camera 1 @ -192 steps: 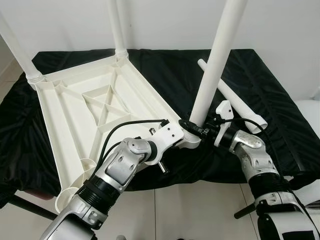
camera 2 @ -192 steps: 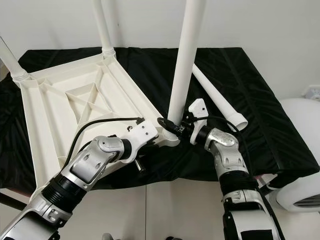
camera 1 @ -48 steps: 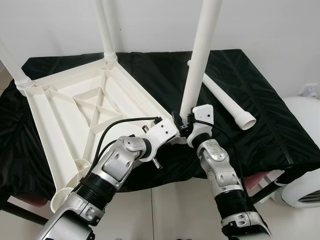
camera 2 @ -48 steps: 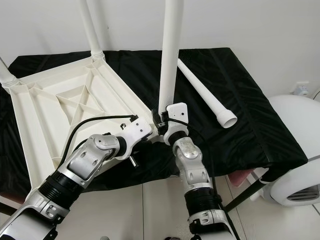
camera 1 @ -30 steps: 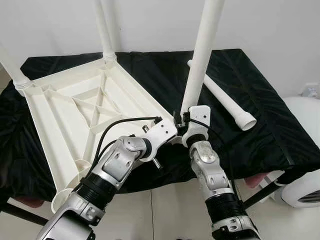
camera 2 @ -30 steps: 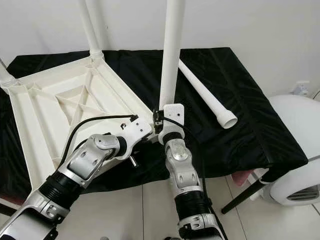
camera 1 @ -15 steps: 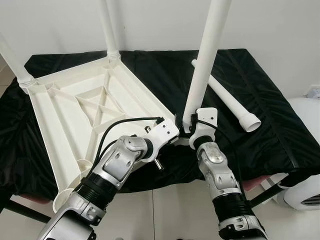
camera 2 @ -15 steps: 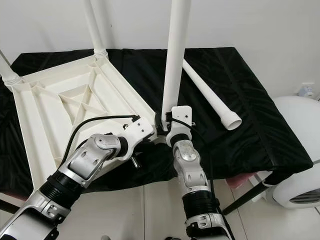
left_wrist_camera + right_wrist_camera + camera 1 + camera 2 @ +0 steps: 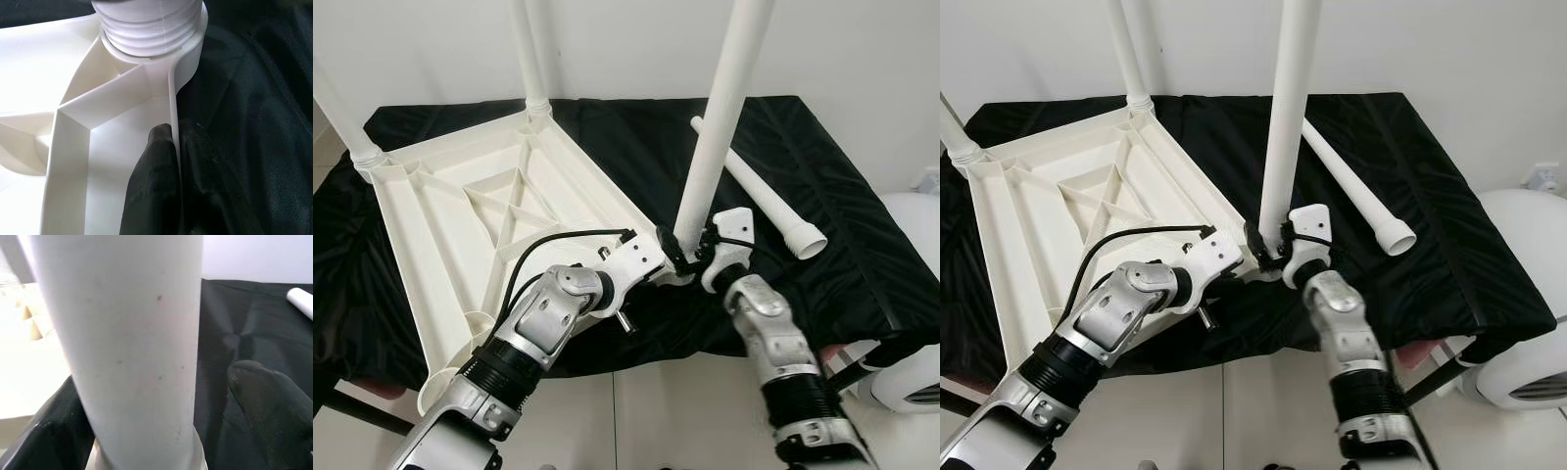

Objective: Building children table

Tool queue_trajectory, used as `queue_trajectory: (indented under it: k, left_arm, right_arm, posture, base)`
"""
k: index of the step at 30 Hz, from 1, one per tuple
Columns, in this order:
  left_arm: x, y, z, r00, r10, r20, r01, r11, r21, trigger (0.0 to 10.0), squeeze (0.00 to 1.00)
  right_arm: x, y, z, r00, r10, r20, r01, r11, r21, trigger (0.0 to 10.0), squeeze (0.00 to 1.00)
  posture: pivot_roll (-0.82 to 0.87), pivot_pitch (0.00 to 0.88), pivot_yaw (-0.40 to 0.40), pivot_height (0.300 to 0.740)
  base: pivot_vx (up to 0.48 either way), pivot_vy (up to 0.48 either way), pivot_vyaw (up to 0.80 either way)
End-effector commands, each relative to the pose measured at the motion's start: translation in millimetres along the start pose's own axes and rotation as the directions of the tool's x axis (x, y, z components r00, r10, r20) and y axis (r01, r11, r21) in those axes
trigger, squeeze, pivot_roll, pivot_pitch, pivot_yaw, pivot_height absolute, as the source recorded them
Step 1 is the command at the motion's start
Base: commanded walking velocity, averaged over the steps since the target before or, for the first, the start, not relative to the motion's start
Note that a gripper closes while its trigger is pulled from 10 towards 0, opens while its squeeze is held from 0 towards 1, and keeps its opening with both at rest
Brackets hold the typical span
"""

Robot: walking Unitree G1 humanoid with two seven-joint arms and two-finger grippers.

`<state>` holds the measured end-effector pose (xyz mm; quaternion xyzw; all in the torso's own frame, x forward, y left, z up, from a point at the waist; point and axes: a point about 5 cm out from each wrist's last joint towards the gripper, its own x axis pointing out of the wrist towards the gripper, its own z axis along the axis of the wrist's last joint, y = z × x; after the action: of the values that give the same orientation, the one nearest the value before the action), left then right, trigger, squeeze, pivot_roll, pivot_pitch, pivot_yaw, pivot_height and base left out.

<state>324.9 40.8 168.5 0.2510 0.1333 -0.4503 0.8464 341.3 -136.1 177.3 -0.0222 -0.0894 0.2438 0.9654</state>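
The white plastic tabletop (image 9: 460,215) lies upside down on a black cloth. A white leg (image 9: 715,127) stands upright in the threaded socket (image 9: 146,29) at its near right corner. My right gripper (image 9: 680,253) straddles the base of that leg, open. In the right wrist view one finger (image 9: 54,426) lies against the leg (image 9: 132,347), and the other finger (image 9: 269,396) stands off with a strip of cloth showing between. My left gripper (image 9: 175,131) is shut on the tabletop's thin rim just below that socket, with one finger (image 9: 156,166) inside the rim.
Two more legs (image 9: 530,49) (image 9: 337,108) stand in the far corners. A loose leg (image 9: 759,191) lies on the black cloth (image 9: 842,245) to the right. A white rounded appliance (image 9: 920,362) sits on the tiled floor beyond the table's right corner.
My right forearm has swung from in front of the leg back out to the right around the leg's base. The left gripper still pinches the rim.
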Motion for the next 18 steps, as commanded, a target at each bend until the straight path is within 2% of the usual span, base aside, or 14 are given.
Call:
queue_trajectory:
  k: [1,4,6,12,14,18]
  left_arm:
    - [-1.9,6.6,-4.9,0.999,0.027,-0.029,-0.026,1.000,0.014,10.0,0.00]
    - [-1.7,5.9,-4.8,0.999,0.025,-0.028,-0.025,1.000,0.014,10.0,0.00]
    - [-1.2,6.3,-3.8,0.999,0.028,-0.023,-0.028,1.000,0.009,10.0,0.00]
    - [-1.0,6.9,-2.4,0.999,0.031,-0.020,-0.030,1.000,0.008,10.0,0.00]
    - [-1.5,6.0,-2.8,0.999,0.027,-0.022,-0.027,1.000,0.014,10.0,0.00]
    - [-1.7,6.1,-3.1,0.999,0.025,-0.024,-0.025,1.000,0.016,10.0,0.00]
  right_arm:
    - [-2.9,-1.7,-1.0,0.999,0.049,-0.005,-0.049,0.999,-0.008,10.0,0.00]
    - [-3.0,-6.7,-0.4,0.997,0.075,-0.014,-0.075,0.997,-0.025,10.0,0.00]
    - [-1.7,-16.7,4.1,0.990,0.140,-0.018,-0.141,0.989,-0.053,10.0,0.00]
    - [1.6,-24.3,6.1,0.973,0.224,-0.054,-0.228,0.970,-0.087,10.0,0.00]
    - [2.8,-25.4,4.1,0.947,0.305,-0.097,-0.313,0.945,-0.089,10.0,0.00]
    - [5.2,-24.5,4.0,0.915,0.384,-0.123,-0.395,0.915,-0.079,10.0,0.00]
  posture:
    - [-0.09,0.096,0.044,0.740]
    - [-0.09,0.093,0.044,0.740]
    - [-0.09,0.094,0.043,0.740]
    - [-0.09,0.095,0.043,0.740]
    - [-0.08,0.095,0.046,0.740]
    - [-0.08,0.094,0.048,0.740]
  base:
    - [0.000,0.000,0.00]
    - [0.000,0.000,0.00]
    - [0.000,0.000,0.00]
    - [0.000,0.000,0.00]
    - [0.000,0.000,0.00]
    - [0.000,0.000,0.00]
